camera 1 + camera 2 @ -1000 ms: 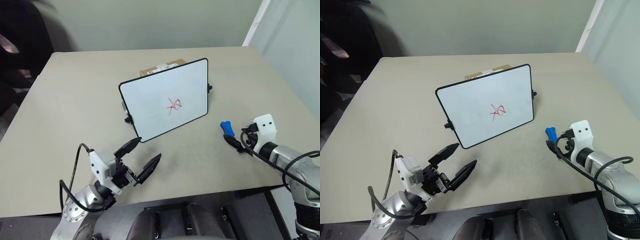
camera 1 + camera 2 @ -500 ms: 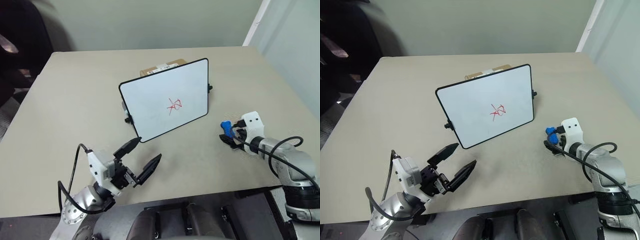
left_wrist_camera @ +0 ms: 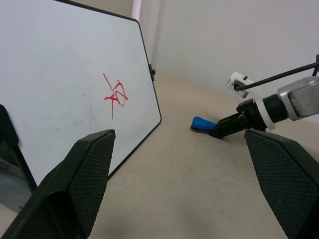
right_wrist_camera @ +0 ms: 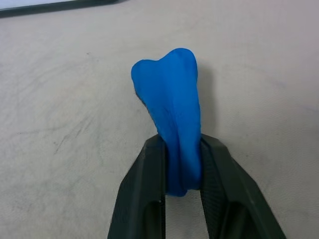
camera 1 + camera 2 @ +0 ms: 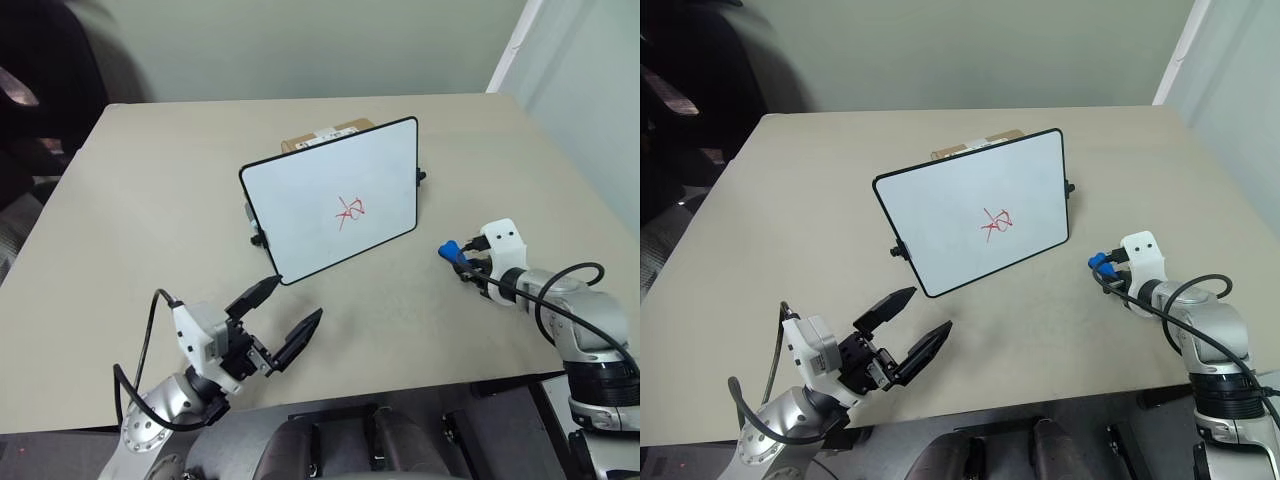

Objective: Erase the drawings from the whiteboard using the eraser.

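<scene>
Left gripper (image 5: 283,313): nearest the robot, fingers spread apart and empty, held above the table's (image 5: 150,200) near edge.
Right gripper (image 4: 182,167): fingers clamped on the eraser (image 4: 169,104), which sits low on the table, its long axis running straight out past the fingertips.
Whiteboard (image 5: 320,190): propped upright mid-table, face tilted toward the robot, a cardboard box (image 5: 320,135) behind it.
Drawings (image 5: 349,211): red scribble right of the board's centre, untouched.
Key relation: the drawings lie ahead and left of the held eraser; the right arm is nearer, so it likely lifts and swings inward.
</scene>
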